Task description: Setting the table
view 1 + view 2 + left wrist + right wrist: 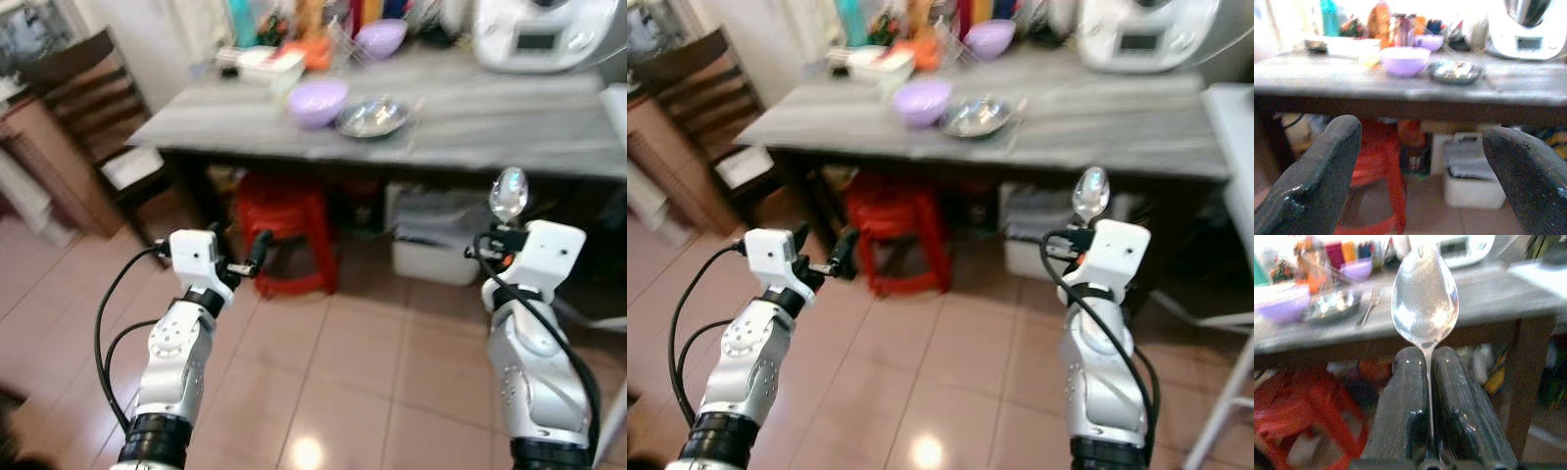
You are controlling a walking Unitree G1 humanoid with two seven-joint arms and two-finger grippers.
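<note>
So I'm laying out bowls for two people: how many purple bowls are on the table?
2. One purple bowl sits near the table's front edge, beside the metal dish. The other is farther back among the clutter, which could hide more.

**Silver arms, black cables, white wrist boxes**

Both arms are shiny silver with rounded shells and black collars near the bottom. Each wrist carries a boxy white housing. Black cables loop alongside each arm. Jaws are textured, glossy black, long and rounded.
</note>
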